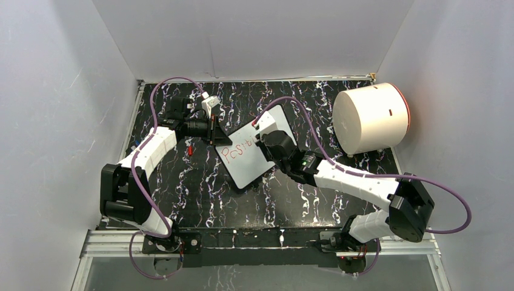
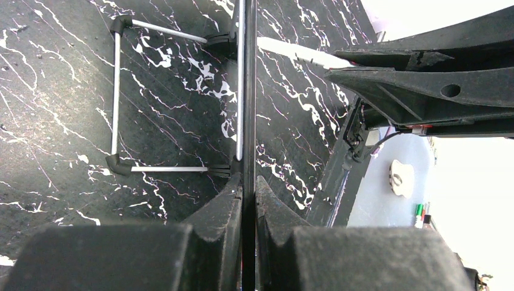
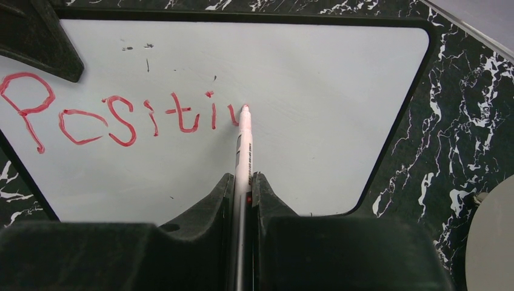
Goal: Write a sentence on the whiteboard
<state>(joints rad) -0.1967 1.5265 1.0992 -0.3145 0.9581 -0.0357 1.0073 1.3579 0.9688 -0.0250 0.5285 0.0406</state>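
The whiteboard (image 1: 248, 167) is held tilted above the black marbled table. On it the sentence (image 3: 121, 115) reads "Positi" in red, followed by an unfinished stroke. My right gripper (image 3: 242, 177) is shut on a white marker (image 3: 244, 151), whose red tip touches the board at the end of the writing. My left gripper (image 2: 248, 179) is shut on the whiteboard's thin black edge (image 2: 248, 91), seen edge-on, at the board's upper left side (image 1: 213, 132). One left finger (image 3: 36, 36) shows at the board's corner in the right wrist view.
A big white cylinder (image 1: 371, 118) lies at the back right. A small red item (image 1: 190, 149) sits on the table left of the board. The board's wire stand (image 2: 115, 97) shows beneath it. White walls enclose the table on three sides.
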